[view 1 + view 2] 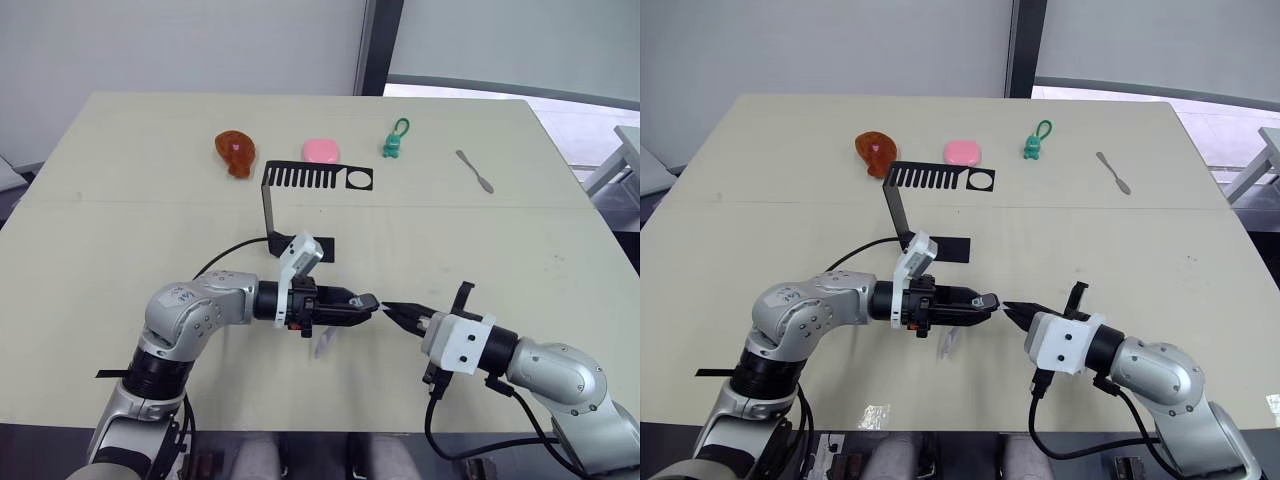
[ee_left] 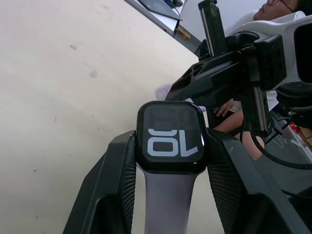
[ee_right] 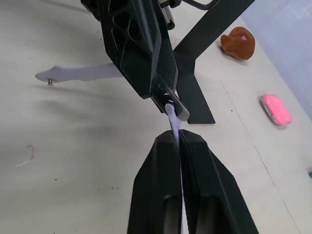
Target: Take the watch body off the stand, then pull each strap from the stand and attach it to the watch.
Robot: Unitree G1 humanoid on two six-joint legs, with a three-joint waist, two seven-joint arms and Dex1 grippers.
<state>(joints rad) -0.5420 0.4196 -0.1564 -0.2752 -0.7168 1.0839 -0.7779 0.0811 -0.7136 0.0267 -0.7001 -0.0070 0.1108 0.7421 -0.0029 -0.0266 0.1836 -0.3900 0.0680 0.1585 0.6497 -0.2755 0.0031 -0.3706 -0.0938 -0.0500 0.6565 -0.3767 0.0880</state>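
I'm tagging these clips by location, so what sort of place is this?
Probably an office or lab test room: a plain pale table with assorted small props, a grey wall with a window behind, and a seated person nearby.

The stand [image 1: 300, 200] was set mid-surface [image 1: 120, 220]. Behind it, from left to right, a lump [image 1: 235, 152], a soap-like block [image 1: 321, 150], a keychain figure [image 1: 394, 142] and a spatula [image 1: 475, 171] were ranged. In front, the watch body [image 2: 171, 138] was held in the left gripper [image 1: 368, 303] and its strap in the right gripper [image 1: 392, 311], tips nearly touching.
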